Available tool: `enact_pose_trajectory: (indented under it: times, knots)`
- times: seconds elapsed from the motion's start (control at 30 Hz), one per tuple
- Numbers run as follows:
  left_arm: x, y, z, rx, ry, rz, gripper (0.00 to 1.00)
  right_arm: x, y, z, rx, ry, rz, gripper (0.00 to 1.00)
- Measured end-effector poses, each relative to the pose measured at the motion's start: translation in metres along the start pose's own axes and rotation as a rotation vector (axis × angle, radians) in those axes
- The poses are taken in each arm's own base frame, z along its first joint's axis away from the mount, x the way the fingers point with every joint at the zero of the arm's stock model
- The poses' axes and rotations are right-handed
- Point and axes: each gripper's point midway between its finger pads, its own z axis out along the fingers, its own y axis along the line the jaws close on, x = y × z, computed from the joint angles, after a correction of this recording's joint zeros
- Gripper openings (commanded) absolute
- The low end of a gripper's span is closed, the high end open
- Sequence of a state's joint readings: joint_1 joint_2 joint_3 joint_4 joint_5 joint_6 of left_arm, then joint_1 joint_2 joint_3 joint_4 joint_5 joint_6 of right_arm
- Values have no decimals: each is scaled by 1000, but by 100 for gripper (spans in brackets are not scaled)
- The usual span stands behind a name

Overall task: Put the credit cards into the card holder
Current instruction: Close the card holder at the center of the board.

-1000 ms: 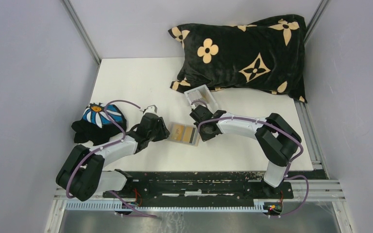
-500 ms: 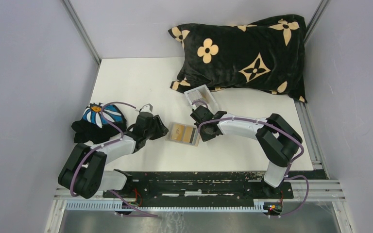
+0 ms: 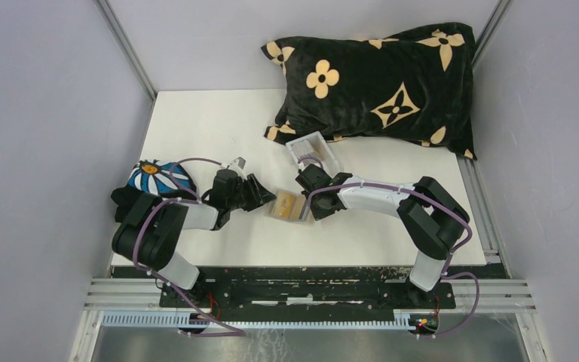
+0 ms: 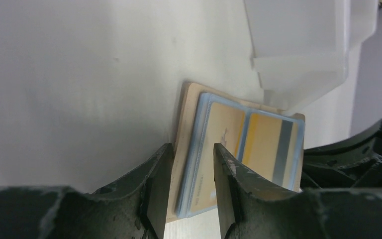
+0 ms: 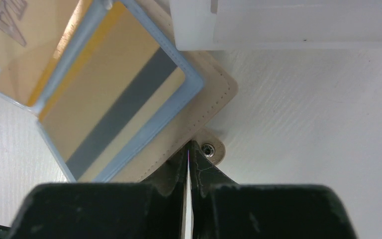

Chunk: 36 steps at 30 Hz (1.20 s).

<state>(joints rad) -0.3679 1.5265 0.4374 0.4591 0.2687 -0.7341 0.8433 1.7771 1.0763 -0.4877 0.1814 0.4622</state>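
The card holder (image 3: 289,205) sits open mid-table (image 3: 211,128), between the two claws and near the clear box (image 3: 313,148), with yellowish credit cards (image 4: 224,134) in its sleeves. The left gripper (image 4: 193,147) is about half open and astride the holder's left flap, cards and all. The right gripper (image 5: 189,147) is pinched shut, tips right against the snap tab (image 5: 210,149), and I can't see anything between them

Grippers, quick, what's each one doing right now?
Left gripper: jaws apart astride the card holder's edge; grip cannot be told.
Right gripper: shut, tips against the card holder by its snap.
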Motion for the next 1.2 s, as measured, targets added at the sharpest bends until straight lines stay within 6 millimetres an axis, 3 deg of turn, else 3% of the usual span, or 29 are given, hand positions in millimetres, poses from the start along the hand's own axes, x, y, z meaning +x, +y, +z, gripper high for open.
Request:
enact_pose_trajectory:
  times: [0.13, 0.43, 0.7, 1.2]
  knots:
    - [6, -13, 7, 104, 36, -31, 43, 0, 0, 0, 1, 0, 1, 7]
    - [11, -22, -2, 142, 65, -56, 43, 0, -1, 0, -3, 3, 6, 7]
    - [-2, -53, -19, 234, 40, -64, 43, 0, -1, 0, -5, 3, -1, 7]
    - [16, -101, -19, 389, 121, -116, 42, 0, -1, 0, -11, 6, -7, 8]
